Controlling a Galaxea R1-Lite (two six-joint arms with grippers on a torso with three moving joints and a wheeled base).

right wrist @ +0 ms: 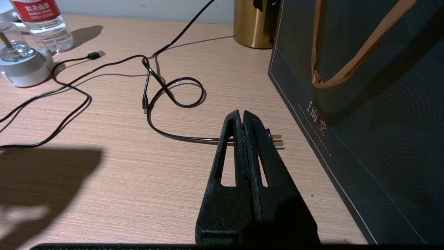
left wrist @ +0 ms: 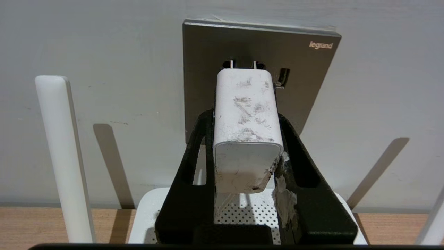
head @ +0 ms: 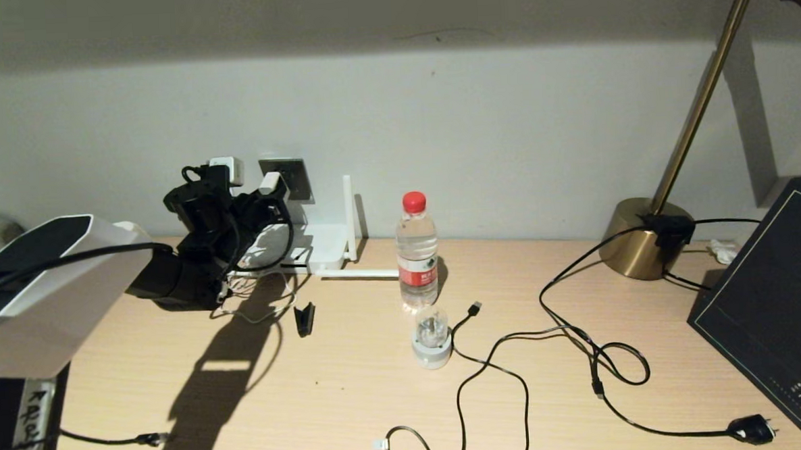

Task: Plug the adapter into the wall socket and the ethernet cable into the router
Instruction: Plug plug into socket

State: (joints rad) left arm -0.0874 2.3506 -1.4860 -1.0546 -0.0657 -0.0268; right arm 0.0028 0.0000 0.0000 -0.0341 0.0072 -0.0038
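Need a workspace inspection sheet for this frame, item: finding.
Surface: wooden desk, lit.
Job's things: adapter prongs at wall socket holes, not fully in; router below; ethernet cable unplugged.
Clutter: water bottle, round plug piece, dark bag.
Grippers: left gripper shut on adapter; right gripper shut, empty.
Cables: USB cable, mains plug cable.
Surroundings: brass lamp, wall.

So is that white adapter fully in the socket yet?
Not yet: the adapter, held by the left end effector, shows bare prongs before the wall socket.
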